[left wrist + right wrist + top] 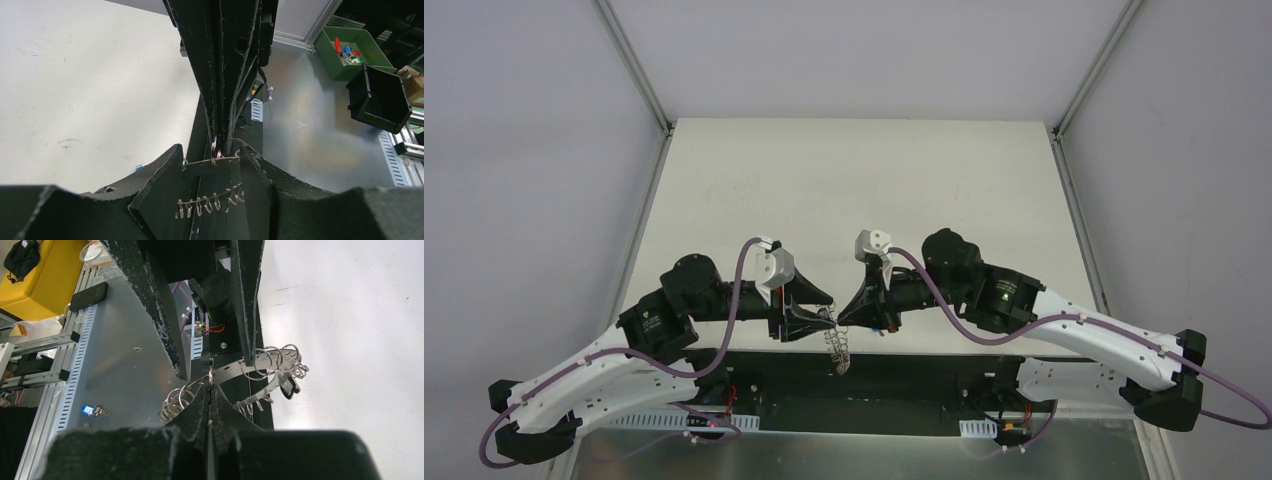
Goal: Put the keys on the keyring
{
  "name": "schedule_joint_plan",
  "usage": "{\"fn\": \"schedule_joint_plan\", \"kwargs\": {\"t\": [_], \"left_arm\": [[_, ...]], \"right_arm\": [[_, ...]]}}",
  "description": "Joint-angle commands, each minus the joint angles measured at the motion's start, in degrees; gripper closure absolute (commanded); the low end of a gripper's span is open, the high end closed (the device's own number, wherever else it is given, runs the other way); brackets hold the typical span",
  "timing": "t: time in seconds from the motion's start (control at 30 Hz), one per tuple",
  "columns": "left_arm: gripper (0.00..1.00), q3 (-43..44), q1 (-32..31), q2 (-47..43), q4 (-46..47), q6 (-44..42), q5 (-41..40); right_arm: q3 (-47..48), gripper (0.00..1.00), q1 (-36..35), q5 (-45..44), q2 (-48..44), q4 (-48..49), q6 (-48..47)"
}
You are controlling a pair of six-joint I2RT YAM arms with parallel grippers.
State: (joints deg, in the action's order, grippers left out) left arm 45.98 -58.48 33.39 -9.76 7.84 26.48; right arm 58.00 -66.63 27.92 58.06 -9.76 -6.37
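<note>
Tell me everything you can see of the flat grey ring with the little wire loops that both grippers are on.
The flat grey-brown keyring is a thin, metal-looking band, its outer edge fringed with small silver wire loops. It is held in the air between the two arms, nearly edge-on to both wrist cameras. The left gripper holds it across its width between spread fingers; the right gripper is shut on one of its wire loops. A small dark tag seems to hang from it.
</note>
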Motion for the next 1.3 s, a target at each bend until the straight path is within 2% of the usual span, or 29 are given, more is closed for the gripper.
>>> {"fn": "schedule_joint_plan", "kwargs": {"t": [0.0,0.23,0.7,0.87,1.03,1.2,1.27], "left_arm": [[0.55,-0.19,-0.08,0.14,3.42,-1.27,0.17],[0.55,-0.8,-0.06,-1.66,3.48,-1.33,-0.44],[0.56,-1.32,-0.06,-0.9,5.54,0.12,4.39],[0.69,-1.3,-0.11,-0.4,5.74,0.1,5.39],[0.93,-1.15,-0.07,0.22,5.74,0.22,6.8],[0.96,-1.31,-0.07,0.03,5.4,0.48,6.71],[0.92,-1.3,-0.11,-0.07,5.29,0.58,6.44]], "right_arm": [[3.73,1.0,-0.16,2.09,-0.12,2.24,1.63],[3.83,1.0,-0.09,3.48,-0.67,2.11,2.37],[4.94,1.0,-0.11,3.51,0.82,3.74,4.79],[5.37,1.0,-0.11,3.58,1.18,3.79,4.7],[5.44,1.0,-0.13,3.24,0.99,3.88,4.62],[4.97,1.0,-0.13,2.34,0.07,3.96,4.36],[4.93,1.0,-0.12,2.24,-0.15,3.96,4.35]]}}
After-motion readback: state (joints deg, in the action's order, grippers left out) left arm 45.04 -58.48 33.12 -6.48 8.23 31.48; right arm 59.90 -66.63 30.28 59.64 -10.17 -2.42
